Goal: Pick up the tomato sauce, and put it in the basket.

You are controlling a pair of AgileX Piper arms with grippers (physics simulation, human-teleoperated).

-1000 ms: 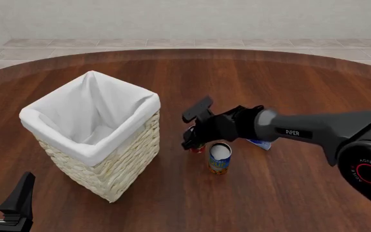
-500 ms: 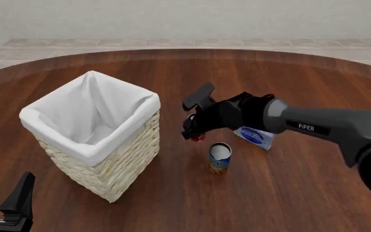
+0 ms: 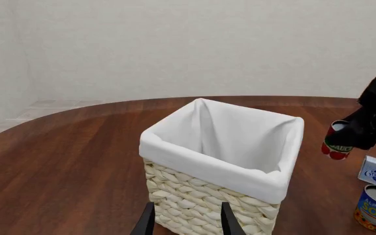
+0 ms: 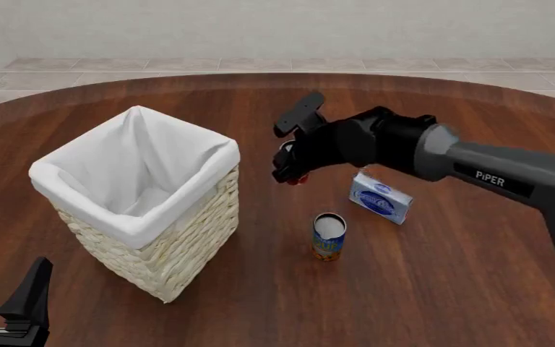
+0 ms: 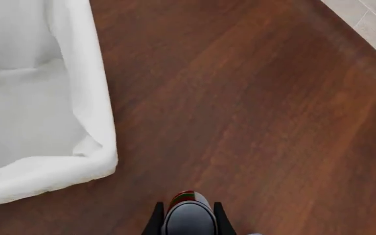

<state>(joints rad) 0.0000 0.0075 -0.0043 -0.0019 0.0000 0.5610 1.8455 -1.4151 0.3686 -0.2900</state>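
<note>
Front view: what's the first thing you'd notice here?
The big white-lined basket on the table's left side grabs the eye first. Next, the right arm reaching in with its gripper shut on the small red tomato sauce, held in the air just right of the basket. Below it stand a blue-and-orange can and a blue-white box.

The tabletop [image 4: 432,289] was dark polished wood with a soft gloss. The basket [image 4: 186,242] was rough woven wicker, lined with smooth matt white cloth. The tomato sauce [image 3: 337,143] had a silver metal top.
</note>
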